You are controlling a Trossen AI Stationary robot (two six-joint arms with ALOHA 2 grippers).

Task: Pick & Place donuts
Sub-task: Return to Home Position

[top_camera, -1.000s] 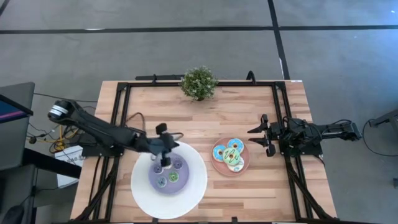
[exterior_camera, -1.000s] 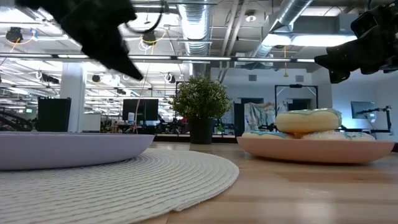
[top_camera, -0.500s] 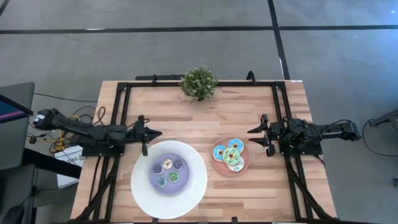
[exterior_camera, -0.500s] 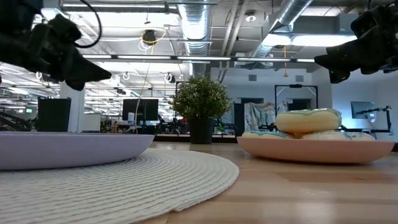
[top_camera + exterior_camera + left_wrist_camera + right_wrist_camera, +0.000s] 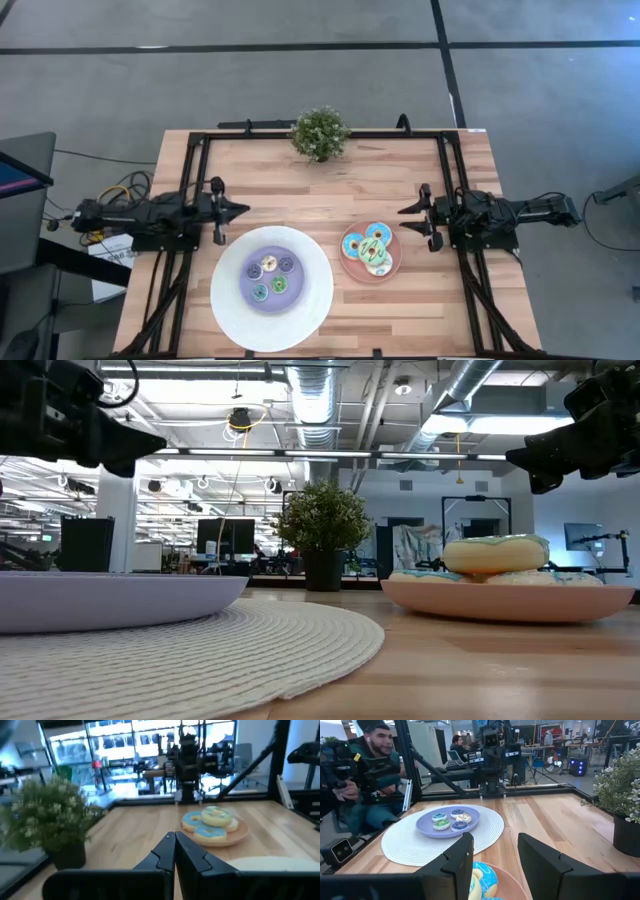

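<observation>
Big donuts (image 5: pixel 352 245) are plated at 4 o'clock, tiny donuts (image 5: pixel 268 264) at 7. Left gripper (image 5: pixel 222 210), pressed together, is tucked at 9; right gripper (image 5: pixel 425 215), spread, at 3. Homing's best finished slowly.

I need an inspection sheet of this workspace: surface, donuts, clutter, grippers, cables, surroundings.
Surface: wooden table; white woven mat under the violet plate.
Job's things: small donuts on the violet plate, big donuts on the pink plate.
Clutter: potted plant at the far edge.
Grippers: left gripper shut, empty, over the table's left side; right gripper open, empty, beside the pink plate.
Cables: loose bundle off the table's left.
Surroundings: a person beside the table; office behind.
</observation>
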